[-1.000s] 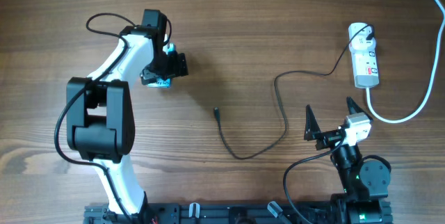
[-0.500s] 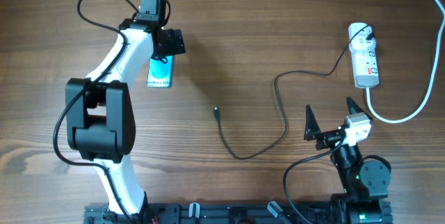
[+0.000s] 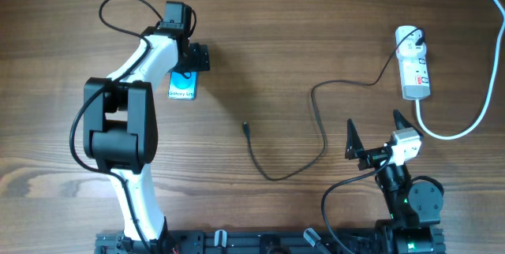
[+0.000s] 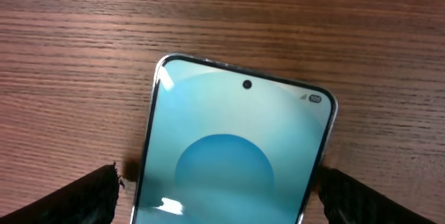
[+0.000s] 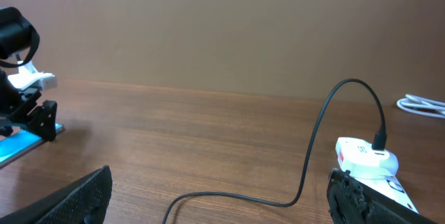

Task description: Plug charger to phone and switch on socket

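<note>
Phone [image 3: 182,85] lies flat, screen up, on the desk [image 3: 316,17] at upper left. My left pincer [image 4: 217,179] straddles it, released, leaving it steady for the charger [image 3: 246,128], whose tip lies loose at centre.

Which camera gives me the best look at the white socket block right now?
Overhead: the white oblong plastic socket block lies whole and unobstructed, black charger plug in its far end. The right wrist view catches only one end, low, side-on. The left wrist view misses it entirely.
</note>
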`<control>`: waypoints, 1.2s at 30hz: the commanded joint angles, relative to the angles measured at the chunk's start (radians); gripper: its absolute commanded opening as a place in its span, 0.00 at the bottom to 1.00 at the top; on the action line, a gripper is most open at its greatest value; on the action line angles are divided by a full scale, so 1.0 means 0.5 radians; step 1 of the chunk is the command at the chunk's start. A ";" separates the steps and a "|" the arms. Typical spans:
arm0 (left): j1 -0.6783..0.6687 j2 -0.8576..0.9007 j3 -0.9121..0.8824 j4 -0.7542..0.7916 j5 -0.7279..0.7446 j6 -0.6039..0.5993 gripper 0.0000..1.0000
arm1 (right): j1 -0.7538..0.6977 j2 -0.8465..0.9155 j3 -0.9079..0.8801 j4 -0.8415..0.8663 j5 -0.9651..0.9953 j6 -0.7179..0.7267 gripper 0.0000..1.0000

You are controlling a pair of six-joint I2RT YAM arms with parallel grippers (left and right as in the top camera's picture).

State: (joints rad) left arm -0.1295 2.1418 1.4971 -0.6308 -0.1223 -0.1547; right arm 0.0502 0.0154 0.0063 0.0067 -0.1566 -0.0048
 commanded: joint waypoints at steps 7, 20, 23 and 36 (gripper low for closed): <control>0.102 0.035 -0.018 -0.124 0.220 0.101 0.87 | 0.010 -0.003 -0.002 0.006 0.004 0.015 1.00; 0.026 0.035 -0.018 -0.683 0.415 0.069 0.70 | 0.010 -0.003 -0.002 0.006 0.004 0.015 1.00; -0.017 0.035 -0.018 -0.796 0.453 0.003 0.70 | 0.010 -0.003 -0.002 0.006 0.004 0.015 1.00; -0.224 0.035 -0.018 -0.906 0.430 -0.192 0.77 | 0.010 -0.003 -0.002 0.006 0.003 0.015 1.00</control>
State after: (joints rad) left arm -0.2249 2.1349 1.5009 -1.1015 0.0700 -0.2306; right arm 0.0502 0.0154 0.0063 0.0067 -0.1566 -0.0048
